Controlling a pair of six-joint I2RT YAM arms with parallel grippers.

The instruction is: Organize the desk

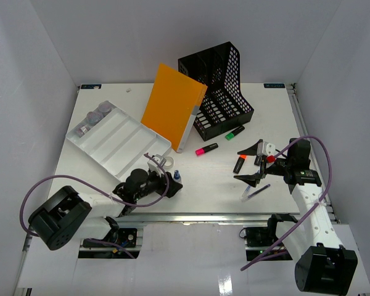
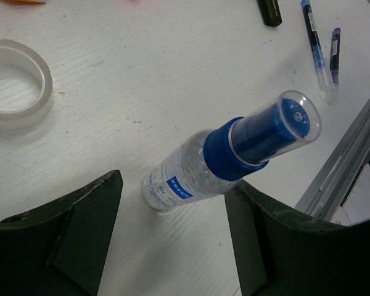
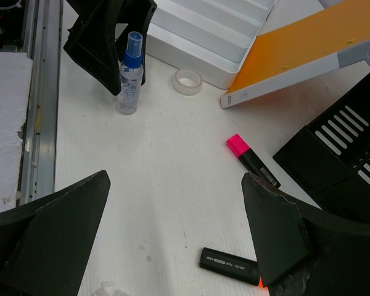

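The desk (image 1: 203, 182) is a wide white tabletop. A small clear spray bottle (image 2: 191, 179) with a blue cap stands on it near the front edge, seen also from the top (image 1: 177, 179). My left gripper (image 2: 172, 228) is low at the bottle, open, one finger on each side with a gap to the left finger (image 2: 80, 222). My right gripper (image 1: 253, 165) hangs open over the desk's right half with nothing between its fingers. An orange highlighter (image 3: 231, 266) lies just by its right finger (image 3: 277, 234).
A tape roll (image 2: 15, 83) lies beside the bottle. The white compartmented tray (image 1: 120, 139) sits at left, an orange folder (image 1: 172, 108) leans on a black file holder (image 1: 219, 86). Pink (image 1: 206, 148) and green (image 1: 235, 132) highlighters and pens (image 1: 256, 192) lie loose. A metal rail (image 1: 197, 217) lines the front.
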